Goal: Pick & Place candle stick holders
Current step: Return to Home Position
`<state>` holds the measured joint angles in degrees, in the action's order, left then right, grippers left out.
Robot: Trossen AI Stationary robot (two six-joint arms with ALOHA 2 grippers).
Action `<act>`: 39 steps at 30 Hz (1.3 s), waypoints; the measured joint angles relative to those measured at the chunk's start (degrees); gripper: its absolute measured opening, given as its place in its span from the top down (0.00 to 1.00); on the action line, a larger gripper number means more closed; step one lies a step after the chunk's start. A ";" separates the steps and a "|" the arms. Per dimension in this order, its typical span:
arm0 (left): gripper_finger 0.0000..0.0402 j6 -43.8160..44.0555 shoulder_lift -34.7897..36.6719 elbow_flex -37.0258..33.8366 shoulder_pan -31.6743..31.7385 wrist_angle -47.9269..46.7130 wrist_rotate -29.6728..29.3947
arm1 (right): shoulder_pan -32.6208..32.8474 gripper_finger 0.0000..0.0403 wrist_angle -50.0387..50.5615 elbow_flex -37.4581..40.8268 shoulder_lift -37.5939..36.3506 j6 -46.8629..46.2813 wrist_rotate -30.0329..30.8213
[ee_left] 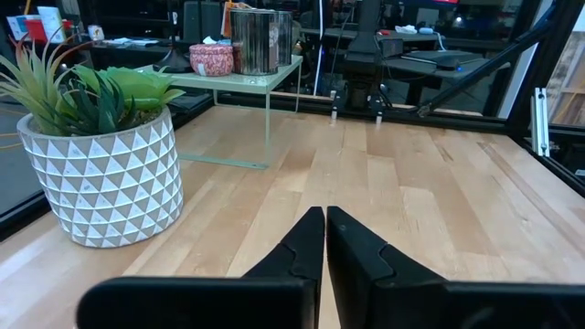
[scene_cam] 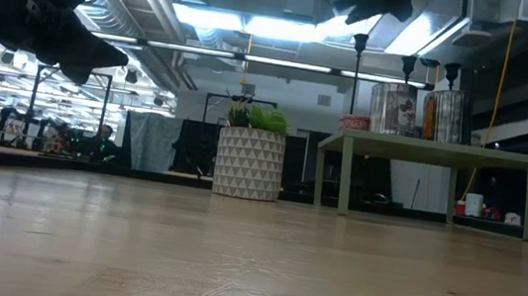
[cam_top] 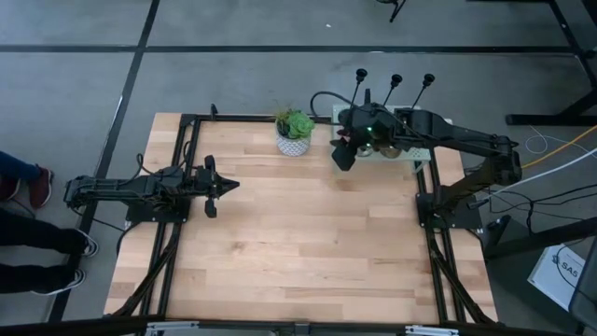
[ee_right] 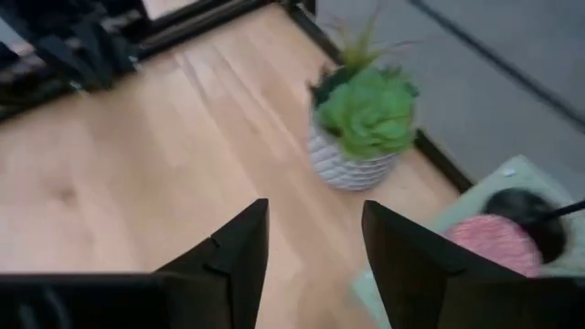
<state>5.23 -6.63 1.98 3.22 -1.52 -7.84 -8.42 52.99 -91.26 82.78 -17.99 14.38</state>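
Black candle stick holders (cam_top: 395, 82), three, upright on the shelf (scene_cam: 424, 144). Right gripper (cam_top: 342, 157) above that shelf's edge, jaws parted, empty. Left gripper (cam_top: 229, 184) well apart, jaws clenched. Risk on pull-back: arm brushing stems, toppling one.

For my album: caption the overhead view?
Right gripper hangs open beside the shelf holding three candle stick holders; left gripper rests shut.

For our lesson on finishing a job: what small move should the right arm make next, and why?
Probably draw the right gripper up and back from the shelf: its jaws stand open and empty, while the left gripper rests parked, shut.
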 joint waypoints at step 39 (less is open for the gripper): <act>0.97 0.00 0.00 -0.02 0.00 -0.02 -0.02 | 37.94 0.56 -89.90 73.28 -12.91 13.94 -6.48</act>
<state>5.23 -6.63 1.96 3.22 -1.54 -7.85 29.52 -36.91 -17.98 69.88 -4.05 7.90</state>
